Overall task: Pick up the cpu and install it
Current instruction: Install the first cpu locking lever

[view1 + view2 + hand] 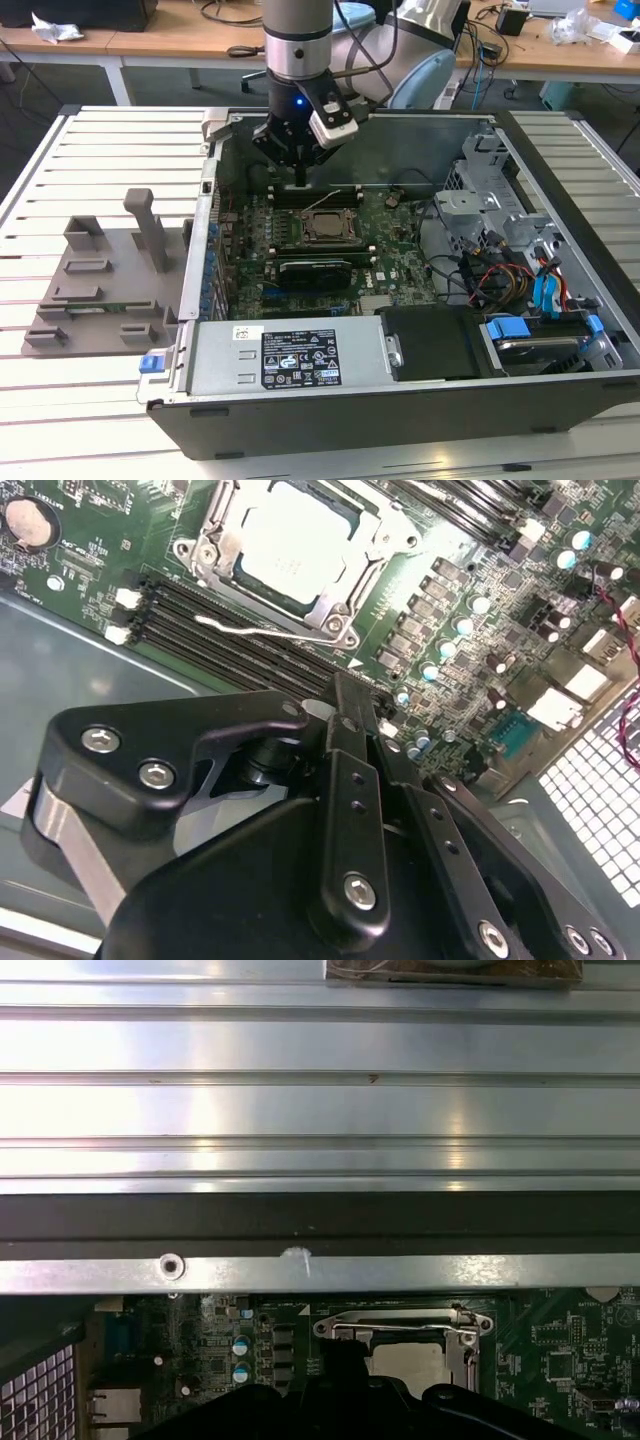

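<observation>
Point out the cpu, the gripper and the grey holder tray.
cpu (292, 542): second wrist view, centre of its metal top plate.
gripper (300, 160): exterior view, between its fingertips.
grey holder tray (100, 295): exterior view, flat base.

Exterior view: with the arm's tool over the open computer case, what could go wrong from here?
1. The tool hangs low over the memory slots beside the socket frame; a drift downward could strike them.
2. The cpu lies in the socket frame, but the thin retention lever looks unlatched, so the chip may not be secured.
</observation>
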Controlling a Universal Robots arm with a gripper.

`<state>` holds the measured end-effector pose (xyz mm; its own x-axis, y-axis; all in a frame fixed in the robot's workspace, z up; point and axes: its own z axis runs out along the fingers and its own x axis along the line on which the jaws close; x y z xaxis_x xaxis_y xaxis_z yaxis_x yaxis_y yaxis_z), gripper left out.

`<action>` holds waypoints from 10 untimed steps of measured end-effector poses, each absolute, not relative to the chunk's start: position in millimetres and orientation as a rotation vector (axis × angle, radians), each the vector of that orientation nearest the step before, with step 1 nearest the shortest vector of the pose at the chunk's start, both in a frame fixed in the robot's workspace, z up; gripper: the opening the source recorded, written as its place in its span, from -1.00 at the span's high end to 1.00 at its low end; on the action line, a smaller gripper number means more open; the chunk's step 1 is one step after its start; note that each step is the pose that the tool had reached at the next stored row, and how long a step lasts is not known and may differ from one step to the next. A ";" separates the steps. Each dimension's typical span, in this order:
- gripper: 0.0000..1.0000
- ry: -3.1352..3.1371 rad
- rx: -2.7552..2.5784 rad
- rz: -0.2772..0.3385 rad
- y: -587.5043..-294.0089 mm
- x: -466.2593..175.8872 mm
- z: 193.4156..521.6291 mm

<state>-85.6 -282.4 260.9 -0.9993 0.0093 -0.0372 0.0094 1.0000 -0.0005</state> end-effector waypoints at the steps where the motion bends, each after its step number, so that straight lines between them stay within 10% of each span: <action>1: 0.79 3.104 0.015 -0.001 -282.4 -85.3 260.9; 10: 0.79 3.104 0.015 -0.001 -282.4 -80.2 260.2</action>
<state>-80.2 -282.4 260.2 -0.9993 0.0094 -0.0372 0.0094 1.0000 -0.0005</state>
